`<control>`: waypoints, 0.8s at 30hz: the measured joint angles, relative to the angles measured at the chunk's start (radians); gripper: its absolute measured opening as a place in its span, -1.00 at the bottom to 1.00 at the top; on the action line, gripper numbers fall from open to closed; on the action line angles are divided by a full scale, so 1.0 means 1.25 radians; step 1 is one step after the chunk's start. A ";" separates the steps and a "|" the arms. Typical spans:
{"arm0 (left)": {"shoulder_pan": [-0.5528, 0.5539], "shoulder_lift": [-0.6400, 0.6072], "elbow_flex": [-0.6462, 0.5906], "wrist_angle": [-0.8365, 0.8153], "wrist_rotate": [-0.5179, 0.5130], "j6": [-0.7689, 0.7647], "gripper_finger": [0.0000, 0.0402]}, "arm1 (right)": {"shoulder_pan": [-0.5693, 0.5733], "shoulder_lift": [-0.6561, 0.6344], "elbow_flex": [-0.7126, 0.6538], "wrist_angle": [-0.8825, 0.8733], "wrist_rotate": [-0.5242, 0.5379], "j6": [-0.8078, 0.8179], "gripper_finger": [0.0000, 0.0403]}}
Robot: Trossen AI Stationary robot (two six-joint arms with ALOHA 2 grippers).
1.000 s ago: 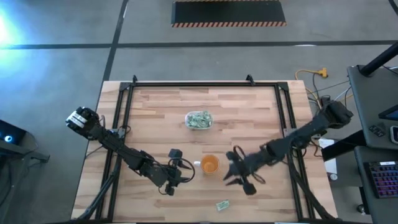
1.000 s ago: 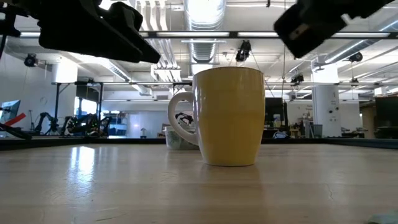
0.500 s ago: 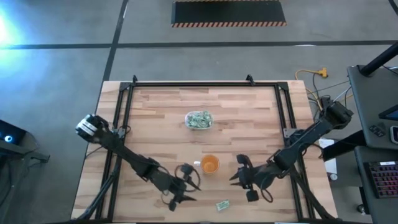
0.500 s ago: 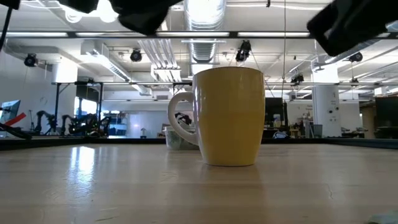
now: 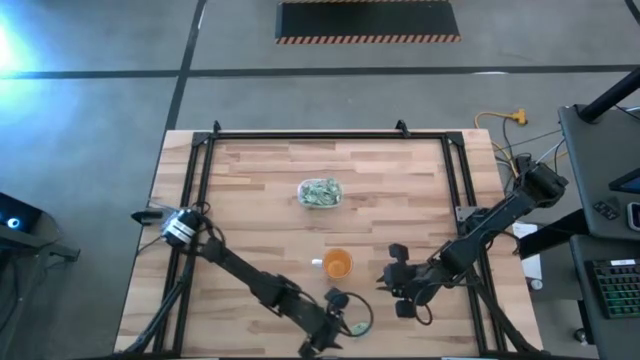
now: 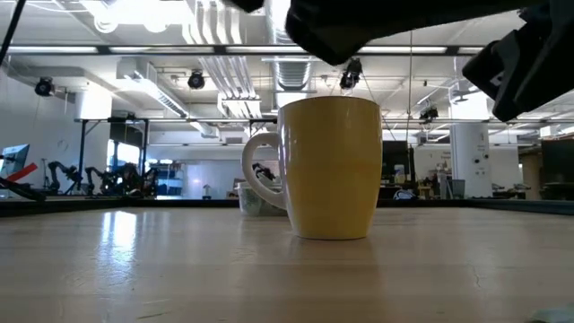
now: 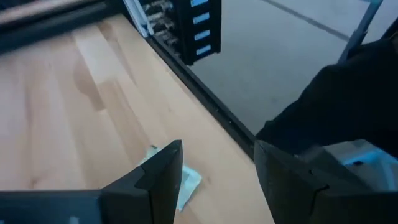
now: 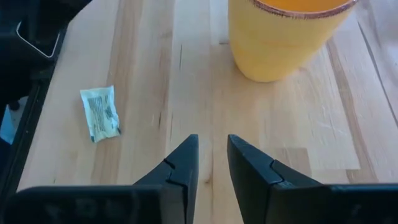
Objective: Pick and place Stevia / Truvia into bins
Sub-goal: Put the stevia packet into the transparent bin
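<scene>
One pale green and white Stevia sachet [image 5: 355, 328] lies flat near the table's near edge, also seen in the right wrist view [image 8: 99, 112]. My left gripper [image 5: 342, 326] [image 7: 217, 149] hovers open just short of it; the sachet [image 7: 188, 180] shows past one finger. The bin, a clear tub [image 5: 319, 192] holding several sachets, stands mid-table toward the far side. My right gripper [image 5: 385, 282] [image 8: 212, 142] hangs above the bare wood right of the orange cup [image 5: 338, 265], its fingers a little apart with nothing between them.
The orange cup [image 6: 332, 169] stands between the tub and the loose sachet, with its white handle [image 5: 316, 263] at its left. My right arm [image 7: 348, 106] is close beside the left gripper. The table's black frame [image 7: 205, 93] runs just beyond the sachet.
My left gripper has swept from left of the cup toward the table's right and near edge and now stands at the loose sachet. My right gripper has drawn back a little toward the right edge and turned.
</scene>
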 joint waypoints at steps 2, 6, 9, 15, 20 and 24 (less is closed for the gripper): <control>0.003 0.026 0.042 -0.037 0.003 -0.023 -0.09 | 0.000 0.000 0.000 -0.002 0.000 0.000 -0.63; 0.012 0.061 0.101 -0.117 0.008 -0.055 -0.09 | 0.000 -0.001 0.000 -0.030 -0.001 0.000 -0.66; 0.019 0.065 0.127 -0.149 0.010 -0.067 -0.09 | 0.000 -0.001 0.000 -0.064 0.000 0.018 -0.66; 0.041 0.065 0.168 -0.242 0.010 -0.042 -0.09 | 0.000 -0.001 0.000 -0.107 0.000 0.057 -0.63; 0.045 0.064 0.204 -0.305 0.008 -0.021 -0.09 | 0.006 0.001 0.000 -0.092 -0.001 0.078 -0.63; 0.040 0.039 0.205 -0.371 0.010 -0.014 -0.09 | 0.027 0.016 0.000 -0.003 -0.004 0.066 -0.64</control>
